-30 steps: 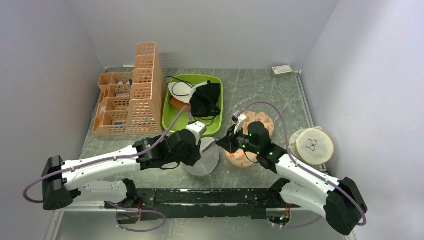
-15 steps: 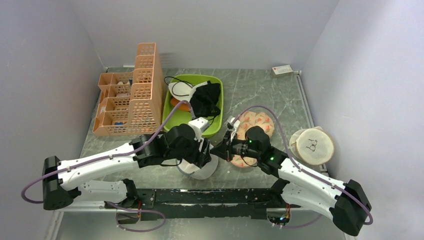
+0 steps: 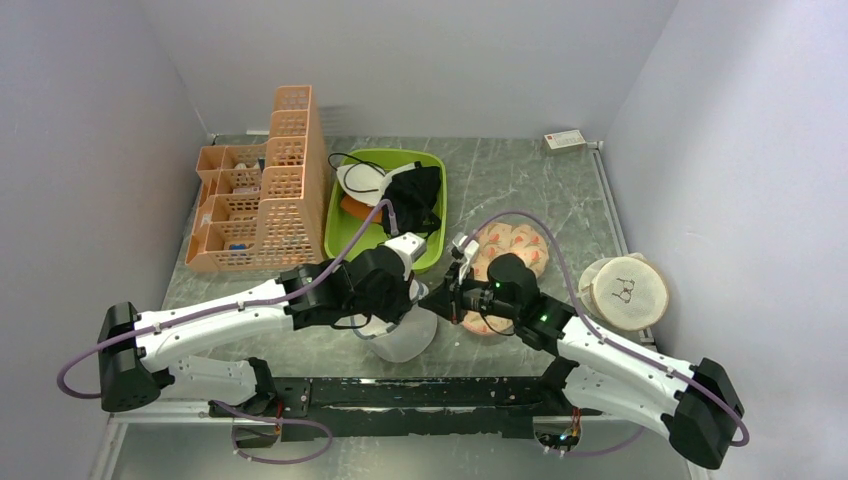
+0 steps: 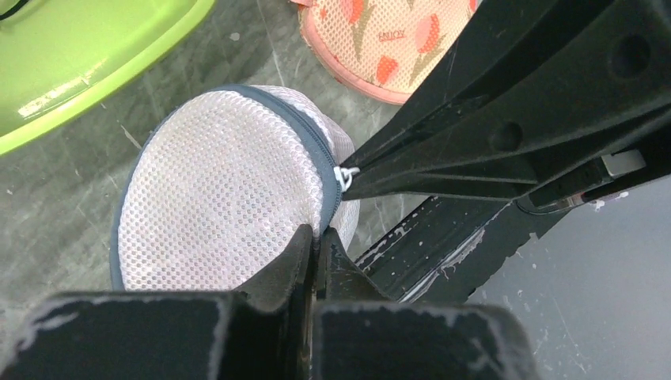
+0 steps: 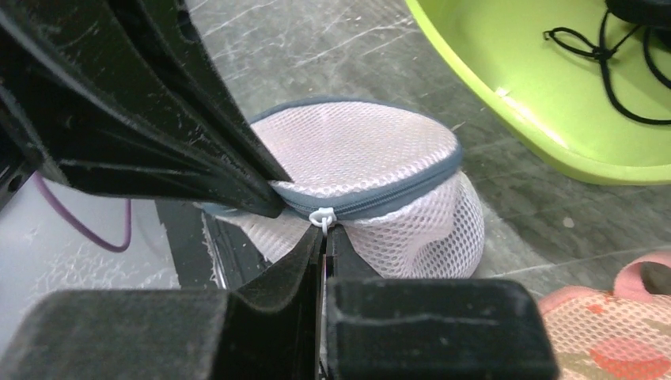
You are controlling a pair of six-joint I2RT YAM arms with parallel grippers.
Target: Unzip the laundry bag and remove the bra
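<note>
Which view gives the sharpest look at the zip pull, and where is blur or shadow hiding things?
Right wrist: zip pull sharp and evenly lit on the laundry bag; the right claw near the lens is a dark, soft mass. Left wrist: pull also crisp, left claw blurred black in the foreground. Top external: even light, but the pull is too small to make out.

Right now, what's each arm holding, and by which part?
Both hold the laundry bag: left jaws pinch its zip rim, right jaws pinch the white zip pull.
</note>
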